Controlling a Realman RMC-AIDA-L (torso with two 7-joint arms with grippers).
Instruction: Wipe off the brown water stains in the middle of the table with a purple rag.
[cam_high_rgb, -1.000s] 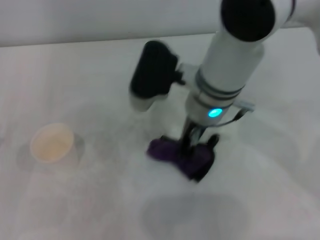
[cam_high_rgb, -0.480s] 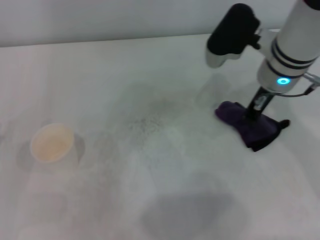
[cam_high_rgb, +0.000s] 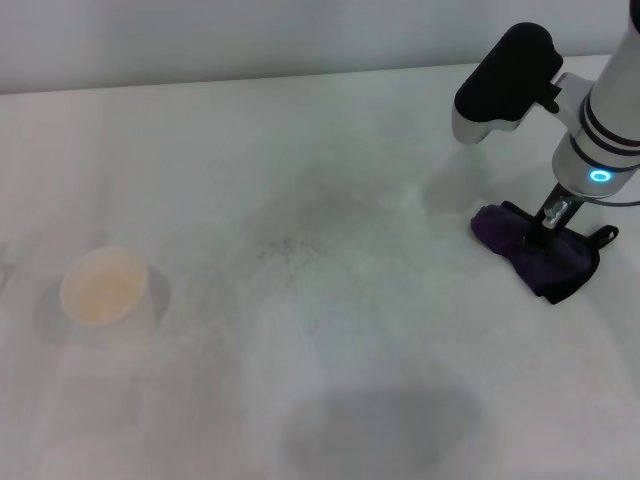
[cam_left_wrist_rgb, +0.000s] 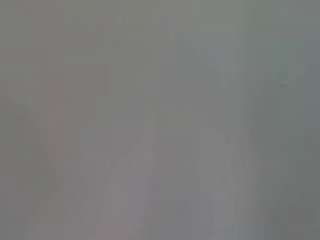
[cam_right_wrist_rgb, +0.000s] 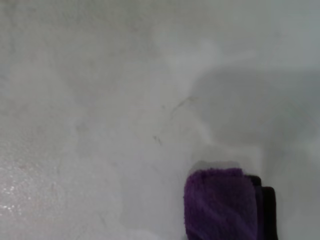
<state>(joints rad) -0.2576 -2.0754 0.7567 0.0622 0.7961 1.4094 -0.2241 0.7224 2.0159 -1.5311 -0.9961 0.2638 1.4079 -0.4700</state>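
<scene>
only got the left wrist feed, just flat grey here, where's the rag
Observer: The purple rag lies on the table at the robot's right, under the right pincer.
Operator: any brown stain left in the middle
Observer: No brown blotch shows there, only faint grey marks.
Operator: anything else on the table
Observer: A paper cup stands upright at the robot's left, well apart from the rag.

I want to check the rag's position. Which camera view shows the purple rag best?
The head view: the whole purple rag lies on the table under the right gripper. The right wrist view shows only part of the rag. The left wrist view shows none of it.
</scene>
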